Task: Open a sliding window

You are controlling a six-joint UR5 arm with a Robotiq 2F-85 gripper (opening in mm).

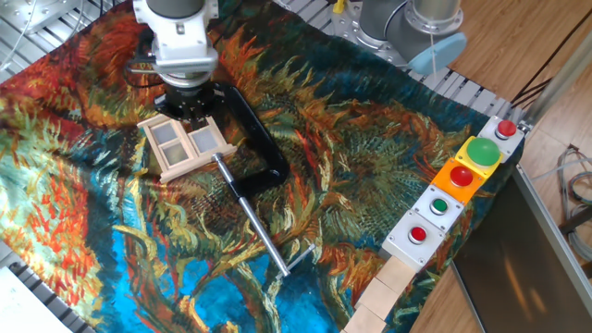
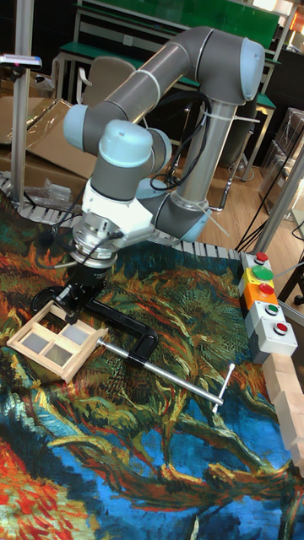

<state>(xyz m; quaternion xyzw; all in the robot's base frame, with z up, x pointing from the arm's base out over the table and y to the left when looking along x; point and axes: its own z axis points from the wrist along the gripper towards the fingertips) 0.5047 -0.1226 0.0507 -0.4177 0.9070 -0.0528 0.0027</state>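
Observation:
The sliding window [image 1: 185,146] is a small light-wood frame with translucent panes, lying flat on the patterned cloth at the left. In the tall fixed view the window [image 2: 54,337] lies just in front of the gripper. My gripper [image 1: 190,107] hangs over the window's far edge, with its dark fingers close together and nothing between them. From the other side, the gripper [image 2: 78,302] points down at the window's back rim, beside the clamp's black end. Whether the fingertips touch the wood is unclear.
A black C-clamp [image 1: 257,143] lies right of the window, its metal screw rod [image 1: 264,236] running toward the front. A button box [image 1: 458,190] with red and green buttons lines the right edge. Wooden blocks [image 1: 388,291] sit at the front right.

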